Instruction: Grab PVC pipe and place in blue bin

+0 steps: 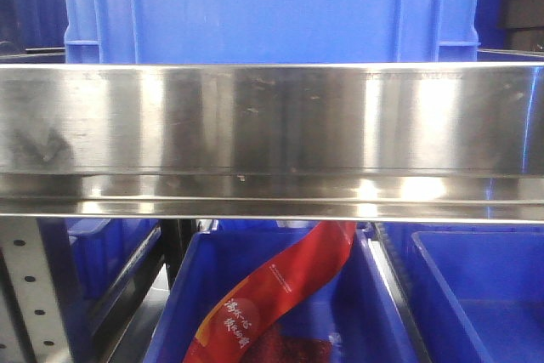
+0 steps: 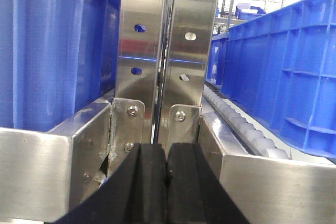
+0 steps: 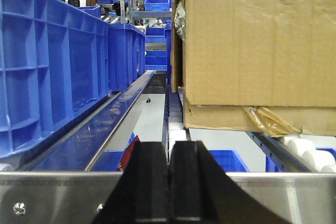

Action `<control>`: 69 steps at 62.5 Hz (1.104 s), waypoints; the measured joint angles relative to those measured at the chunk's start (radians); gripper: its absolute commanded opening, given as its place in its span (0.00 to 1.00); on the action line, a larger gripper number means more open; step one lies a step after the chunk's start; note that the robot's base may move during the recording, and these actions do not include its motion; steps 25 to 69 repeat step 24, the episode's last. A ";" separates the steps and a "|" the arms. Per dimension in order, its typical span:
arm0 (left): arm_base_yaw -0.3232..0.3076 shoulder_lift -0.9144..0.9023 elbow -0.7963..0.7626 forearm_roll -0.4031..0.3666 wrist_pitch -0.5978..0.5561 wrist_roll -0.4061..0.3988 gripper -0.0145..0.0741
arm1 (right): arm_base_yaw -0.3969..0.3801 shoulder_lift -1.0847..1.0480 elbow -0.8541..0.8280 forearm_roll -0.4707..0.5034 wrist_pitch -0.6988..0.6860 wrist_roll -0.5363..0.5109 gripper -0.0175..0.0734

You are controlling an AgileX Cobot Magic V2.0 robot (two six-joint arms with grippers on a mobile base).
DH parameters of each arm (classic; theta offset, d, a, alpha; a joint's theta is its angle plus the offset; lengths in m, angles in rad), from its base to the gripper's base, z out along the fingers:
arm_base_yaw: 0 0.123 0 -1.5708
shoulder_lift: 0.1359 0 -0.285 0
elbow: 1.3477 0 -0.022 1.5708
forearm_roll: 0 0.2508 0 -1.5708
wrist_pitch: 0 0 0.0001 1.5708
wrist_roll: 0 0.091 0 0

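**Both grippers closed, empty, facing the rack**

The left gripper (image 2: 167,182) is sitting with its black pads pressed together, nothing between them, pointing at a perforated steel upright (image 2: 168,51) that stands between two blue crates (image 2: 278,77). The right gripper (image 3: 169,187) is likewise showing its pads together and empty, facing a cardboard box (image 3: 252,51) resting on rollers. The front view is looking across a steel shelf rail (image 1: 272,133); below it a blue bin (image 1: 183,303) is holding a red packet (image 1: 280,286). The PVC pipe is not appearing in any view, possibly hidden.
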 measured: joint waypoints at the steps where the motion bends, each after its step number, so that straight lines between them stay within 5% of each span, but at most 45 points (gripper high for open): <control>1: 0.000 0.000 0.000 0.000 0.000 0.000 0.04 | 0.000 0.000 0.000 0.000 0.000 0.000 0.01; 69: 0.000 0.000 0.000 0.000 0.000 0.000 0.04 | 0.000 0.000 0.000 0.000 0.000 -0.002 0.01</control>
